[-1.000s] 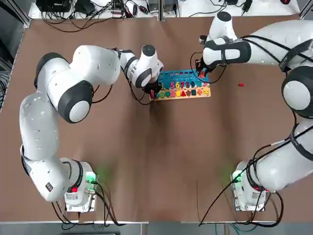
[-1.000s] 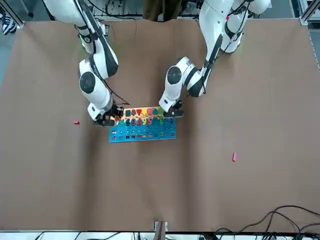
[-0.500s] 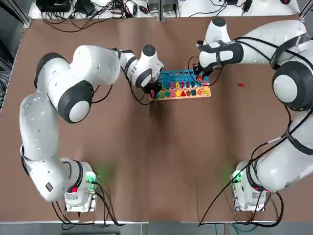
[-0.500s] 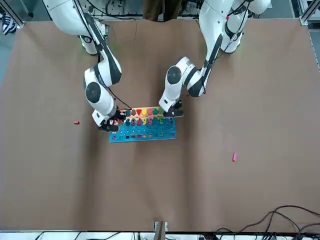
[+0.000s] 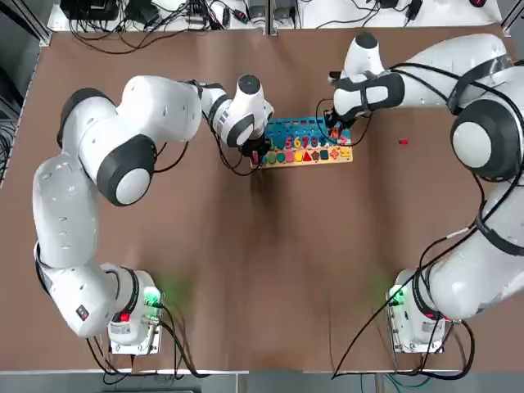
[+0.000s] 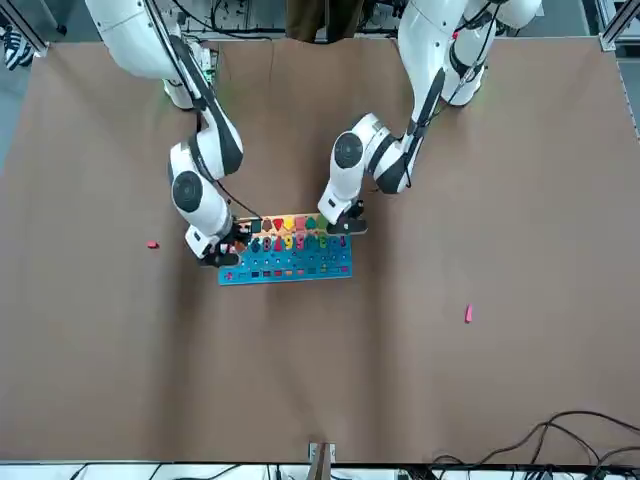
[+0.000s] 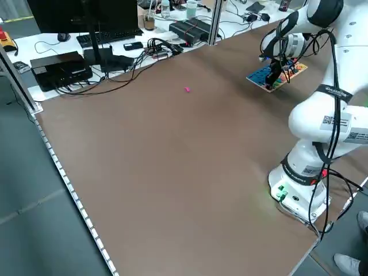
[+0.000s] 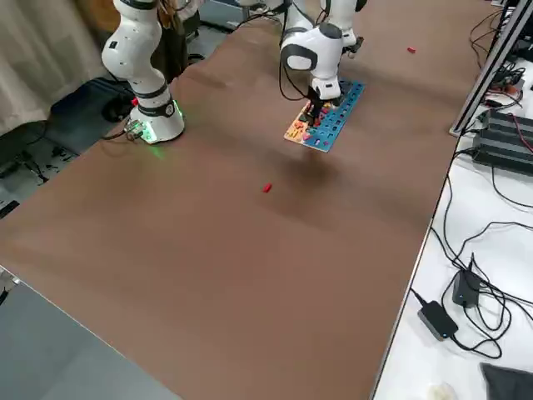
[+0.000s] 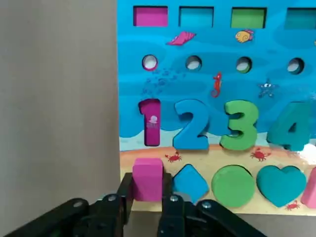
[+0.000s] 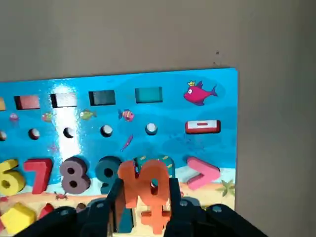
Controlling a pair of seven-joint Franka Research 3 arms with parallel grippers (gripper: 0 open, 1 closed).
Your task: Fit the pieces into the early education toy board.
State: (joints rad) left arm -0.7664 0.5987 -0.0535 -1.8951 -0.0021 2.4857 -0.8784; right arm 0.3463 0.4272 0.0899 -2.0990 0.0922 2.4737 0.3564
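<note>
The toy board (image 5: 304, 141) lies flat mid-table, long axis running across between the arms, wood edge toward their bases. Four loose pieces: left gripper (image 9: 146, 198) pinches a pink block (image 9: 147, 172), right gripper (image 10: 144, 195) clamps the orange 10 (image 10: 143, 184); one pink piece (image 6: 468, 314) and one red piece (image 5: 403, 142) lie apart on the table (image 5: 262, 270)

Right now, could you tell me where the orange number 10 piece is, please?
The orange 10 piece is gripped between the fingers of the right gripper, over the board at its right end, just beyond the 9.
</note>
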